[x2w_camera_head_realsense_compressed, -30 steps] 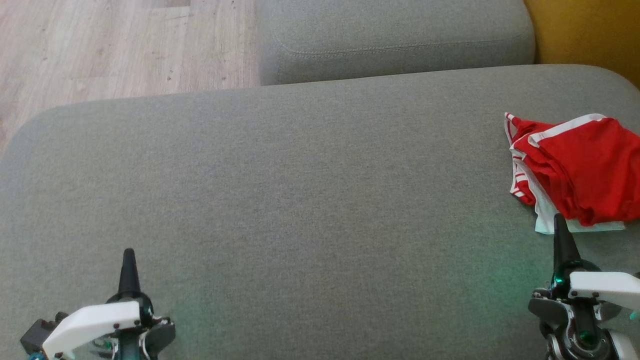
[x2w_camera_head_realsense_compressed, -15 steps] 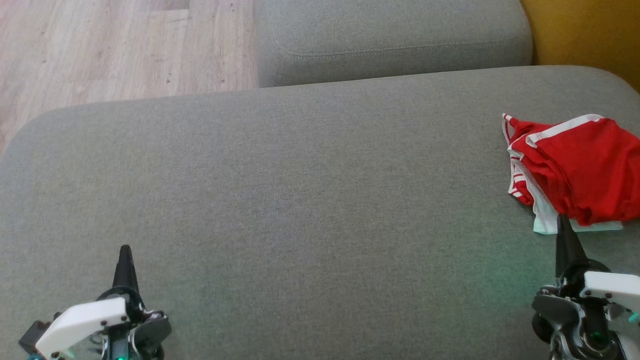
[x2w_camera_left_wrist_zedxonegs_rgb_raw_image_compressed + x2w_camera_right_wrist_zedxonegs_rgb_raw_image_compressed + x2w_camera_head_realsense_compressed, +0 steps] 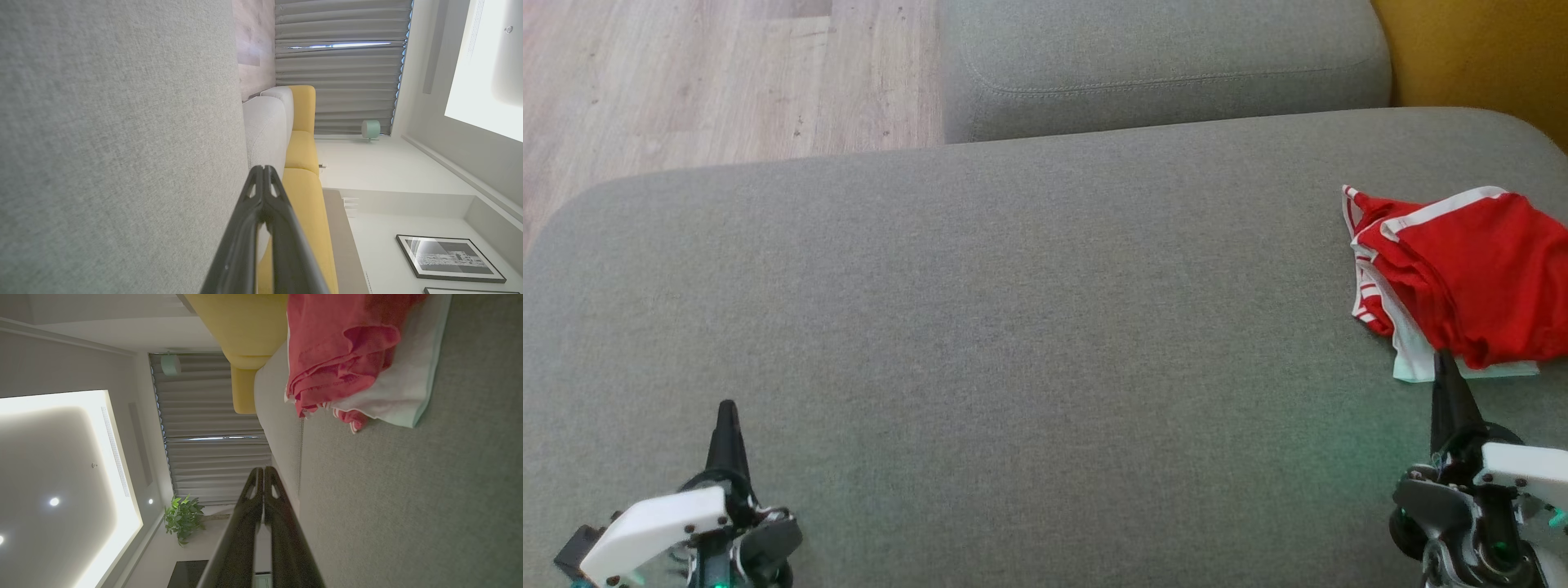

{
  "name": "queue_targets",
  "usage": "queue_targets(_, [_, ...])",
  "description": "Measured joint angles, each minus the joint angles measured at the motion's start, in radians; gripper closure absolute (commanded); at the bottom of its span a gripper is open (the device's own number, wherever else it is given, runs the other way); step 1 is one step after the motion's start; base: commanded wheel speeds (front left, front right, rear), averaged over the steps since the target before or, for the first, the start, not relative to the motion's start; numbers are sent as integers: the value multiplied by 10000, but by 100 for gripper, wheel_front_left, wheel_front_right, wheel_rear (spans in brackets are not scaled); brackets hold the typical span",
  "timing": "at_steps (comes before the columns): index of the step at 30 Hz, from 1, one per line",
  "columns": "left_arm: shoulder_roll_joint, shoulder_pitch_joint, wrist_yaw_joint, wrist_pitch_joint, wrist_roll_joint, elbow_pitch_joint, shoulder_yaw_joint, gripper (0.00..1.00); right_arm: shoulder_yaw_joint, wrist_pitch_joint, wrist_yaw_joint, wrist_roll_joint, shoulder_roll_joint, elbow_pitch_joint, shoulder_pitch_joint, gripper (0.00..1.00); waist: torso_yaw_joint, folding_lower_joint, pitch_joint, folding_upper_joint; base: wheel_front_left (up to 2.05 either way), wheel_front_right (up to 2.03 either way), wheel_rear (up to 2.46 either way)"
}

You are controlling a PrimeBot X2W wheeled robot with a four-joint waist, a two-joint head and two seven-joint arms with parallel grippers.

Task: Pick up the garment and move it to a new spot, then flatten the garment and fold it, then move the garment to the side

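A red garment with white trim [image 3: 1470, 273] lies folded in a loose bundle at the right edge of the grey sofa cushion [image 3: 1013, 327]; the right wrist view shows the garment [image 3: 343, 359] with a white layer under the red. My right gripper [image 3: 1444, 367] [image 3: 263, 470] is shut and empty, its tip just in front of the garment's near white corner. At the lower left my left gripper [image 3: 725, 412] [image 3: 262, 169] is shut too, holding nothing, over bare cushion far from the garment.
A second grey cushion [image 3: 1168, 61] sits behind the main one. Wooden floor [image 3: 711, 73] lies at the far left and a yellow seat [image 3: 1478, 49] at the far right. The wide middle of the cushion is bare fabric.
Both grippers have stayed almost still since one second ago. The garment lies as before.
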Motion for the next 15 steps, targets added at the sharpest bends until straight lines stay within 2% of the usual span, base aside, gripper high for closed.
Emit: queue_targets(15, [-2,0,0,2,0,0,4,100,0,0,0,0,0,-2,0,100,0,0,0,0,0,0,0])
